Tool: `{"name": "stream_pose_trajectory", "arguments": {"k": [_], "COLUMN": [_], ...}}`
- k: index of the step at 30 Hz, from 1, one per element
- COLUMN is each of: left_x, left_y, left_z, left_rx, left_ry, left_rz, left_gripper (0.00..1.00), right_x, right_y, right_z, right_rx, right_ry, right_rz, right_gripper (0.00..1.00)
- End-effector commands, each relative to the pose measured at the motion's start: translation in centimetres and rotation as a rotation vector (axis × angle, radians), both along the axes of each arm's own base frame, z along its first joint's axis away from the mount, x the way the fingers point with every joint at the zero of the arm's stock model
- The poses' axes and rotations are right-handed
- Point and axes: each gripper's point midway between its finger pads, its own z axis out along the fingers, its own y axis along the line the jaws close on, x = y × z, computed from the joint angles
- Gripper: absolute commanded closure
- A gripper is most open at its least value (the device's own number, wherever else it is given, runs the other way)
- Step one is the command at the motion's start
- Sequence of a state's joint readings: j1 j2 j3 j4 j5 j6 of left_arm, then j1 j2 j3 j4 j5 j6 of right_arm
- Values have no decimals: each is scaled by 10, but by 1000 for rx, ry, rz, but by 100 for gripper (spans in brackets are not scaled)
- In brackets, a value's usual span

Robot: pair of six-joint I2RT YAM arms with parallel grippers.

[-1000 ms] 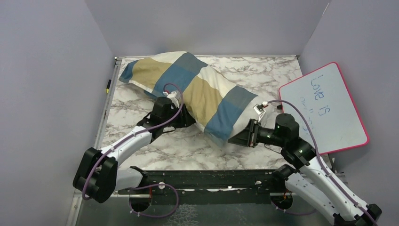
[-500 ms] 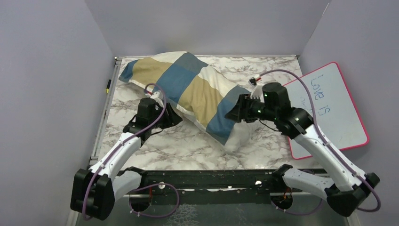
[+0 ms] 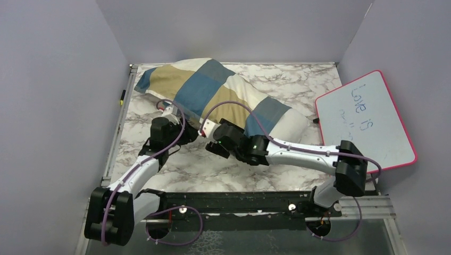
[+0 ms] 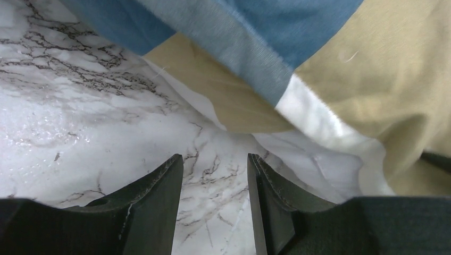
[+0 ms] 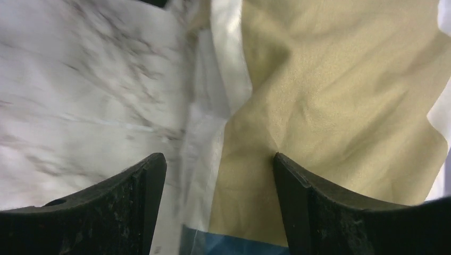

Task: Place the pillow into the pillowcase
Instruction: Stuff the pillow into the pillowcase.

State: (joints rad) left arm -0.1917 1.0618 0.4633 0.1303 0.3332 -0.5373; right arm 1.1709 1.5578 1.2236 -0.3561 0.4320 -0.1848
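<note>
The pillowcase (image 3: 213, 95) lies diagonally on the tabletop (image 3: 311, 85), running from the upper left of the top view down toward the centre right. The pillow (image 3: 291, 126) is inside it, with one end sticking out at the case's lower right end. The whiteboard (image 3: 367, 119) sits at the tabletop's right edge, just right of that exposed end. A pen (image 3: 122, 96) lies beyond the tabletop's left edge, left of the case's upper end.

Both arms reach to the case's near long side at centre left. The left gripper (image 3: 190, 133) is over bare tabletop with the case's edge just ahead. The right gripper (image 3: 215, 139), just to its right, is over the case's edge.
</note>
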Motion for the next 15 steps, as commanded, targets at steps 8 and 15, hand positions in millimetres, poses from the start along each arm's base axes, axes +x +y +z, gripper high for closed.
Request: {"name": "stream_pose_trajectory", "arguments": {"k": [8, 15], "left_x": [9, 24], "left_y": [-17, -22], "left_z": [-4, -21], "left_rx": [61, 207], "left_ry": [-246, -289], "left_rz": [32, 70], "left_gripper": [44, 41], "right_x": [76, 79], "right_y": [-29, -11], "right_z": [-34, -15], "right_rx": [-286, -35], "right_ry": [-387, -317], "right_rz": [-102, -112], "right_gripper": [34, 100]}}
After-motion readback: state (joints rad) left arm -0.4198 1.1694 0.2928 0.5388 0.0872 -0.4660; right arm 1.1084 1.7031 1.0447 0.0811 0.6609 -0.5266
